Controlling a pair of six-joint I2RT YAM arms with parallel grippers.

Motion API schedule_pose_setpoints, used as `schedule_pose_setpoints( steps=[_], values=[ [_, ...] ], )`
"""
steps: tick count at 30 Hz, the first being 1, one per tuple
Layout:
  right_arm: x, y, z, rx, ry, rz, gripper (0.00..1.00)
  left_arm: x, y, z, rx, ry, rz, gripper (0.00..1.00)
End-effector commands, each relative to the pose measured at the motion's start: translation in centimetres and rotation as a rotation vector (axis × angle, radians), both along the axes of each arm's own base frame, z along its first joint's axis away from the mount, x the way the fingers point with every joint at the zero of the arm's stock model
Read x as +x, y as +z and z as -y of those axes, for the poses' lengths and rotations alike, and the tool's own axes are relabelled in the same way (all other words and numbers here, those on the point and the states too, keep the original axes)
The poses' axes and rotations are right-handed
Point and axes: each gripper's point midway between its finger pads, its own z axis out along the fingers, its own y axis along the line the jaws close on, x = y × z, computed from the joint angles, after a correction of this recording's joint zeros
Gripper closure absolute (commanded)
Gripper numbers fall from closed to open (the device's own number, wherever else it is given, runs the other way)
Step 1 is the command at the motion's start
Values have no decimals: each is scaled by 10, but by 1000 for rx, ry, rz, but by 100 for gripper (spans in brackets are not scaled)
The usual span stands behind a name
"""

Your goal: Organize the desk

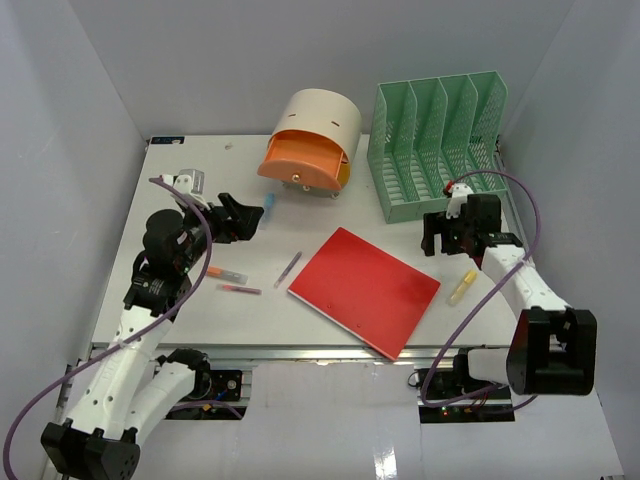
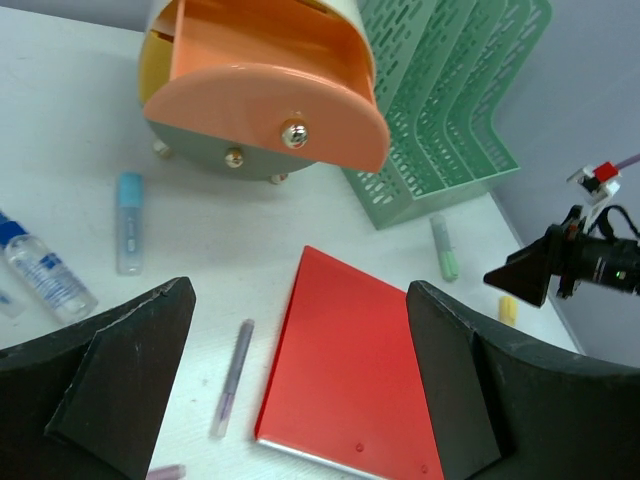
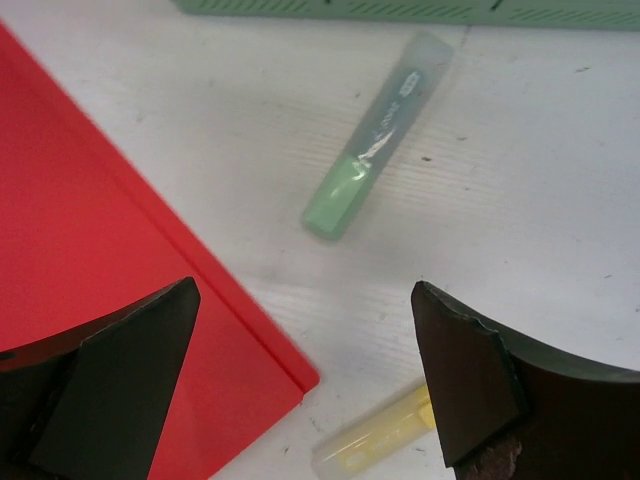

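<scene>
White walls (image 1: 100, 80) enclose the desk (image 1: 200, 300), a broad flat white top spanning the whole floor, with a metal rail along its near edge. The left gripper (image 1: 240, 217) and right gripper (image 1: 447, 236) both gape wide, empty. Dropping askew, the right one might snag the red folder (image 1: 365, 290) or roll the green highlighter (image 3: 375, 140) away.

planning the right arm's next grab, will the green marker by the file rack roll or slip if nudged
Probably light: the green marker is small plastic, so a nudge would likely skid it across the desk. Its body looks rounded, so it may roll sideways. Its glossy shell could slip in a loose grip.
</scene>
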Motion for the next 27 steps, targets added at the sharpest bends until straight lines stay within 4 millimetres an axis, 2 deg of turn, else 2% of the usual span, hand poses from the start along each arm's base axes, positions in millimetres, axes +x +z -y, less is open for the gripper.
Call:
schedule_pose_setpoints(
  steps=[1, 4, 8, 16, 27],
  values=[
    [43, 17, 20, -87, -240, 60, 9, -8, -37, -24, 124, 80, -54, 2],
    [52, 6, 19, -82, -258, 24, 11, -14, -49, -35, 163, 119, -51, 2],
    [59, -12, 17, -75, -271, -29, 15, -19, -53, -39, 167, 134, -42, 2],
    [70, -38, 11, -35, -295, -97, 25, -17, -51, -41, 175, 143, -35, 2],
    [69, -63, 18, 10, -309, -172, 43, -20, -46, -42, 165, 145, -19, 2]
  ],
)
